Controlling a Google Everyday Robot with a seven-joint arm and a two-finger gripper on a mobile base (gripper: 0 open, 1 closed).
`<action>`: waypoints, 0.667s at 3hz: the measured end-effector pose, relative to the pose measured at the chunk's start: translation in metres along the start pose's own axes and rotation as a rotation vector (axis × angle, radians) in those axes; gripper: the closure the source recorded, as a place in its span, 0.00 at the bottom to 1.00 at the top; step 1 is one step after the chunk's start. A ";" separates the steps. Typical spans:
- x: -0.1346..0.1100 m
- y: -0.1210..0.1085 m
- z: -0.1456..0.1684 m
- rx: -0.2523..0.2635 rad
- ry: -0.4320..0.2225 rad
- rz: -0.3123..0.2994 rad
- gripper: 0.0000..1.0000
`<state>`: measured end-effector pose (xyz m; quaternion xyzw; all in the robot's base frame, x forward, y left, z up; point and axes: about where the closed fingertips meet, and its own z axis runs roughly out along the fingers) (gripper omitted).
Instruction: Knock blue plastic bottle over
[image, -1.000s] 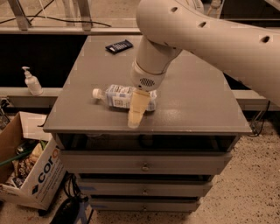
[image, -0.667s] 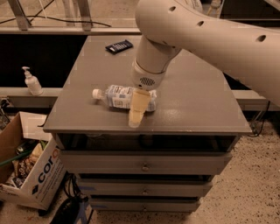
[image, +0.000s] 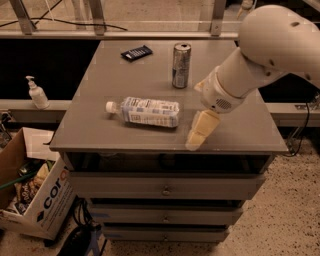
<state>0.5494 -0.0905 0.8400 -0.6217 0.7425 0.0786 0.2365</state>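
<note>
One blue plastic bottle (image: 147, 111) is lying on its side on the grey cabinet top (image: 95, 131), roughly in the middle between the left and right edges and somewhat nearer the front. Its white cap (image: 110, 106) is pointing to the left of the view, and its base is pointing right, toward the gripper. The printed label is facing upward.

The gripper (image: 199, 134) is hanging just beside the bottle's base, on the right side of the view, close to the front edge of the top. It is slanting down and to the left from the wide white wrist of the arm (image: 270, 45), which is reaching in from the upper right. A narrow strip of bare top is showing between the gripper and the bottle, so the two are not touching. The gripper is gripping nothing; whether it is open or closed cannot be told from this angle.

Behind the bottle, a silver can (image: 181, 65) is standing upright, well apart from it. A flat dark object (image: 136, 52) is lying farther back, to the can's left. Drawers (image: 165, 190) are stacking below the top. Off to the left, a small pump bottle (image: 37, 94) is standing on a ledge, and a cardboard box (image: 40, 205) is sitting on the floor.
</note>
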 end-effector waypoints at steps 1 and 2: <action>0.039 -0.003 -0.017 0.044 -0.085 0.065 0.00; 0.042 -0.001 -0.022 0.049 -0.099 0.073 0.00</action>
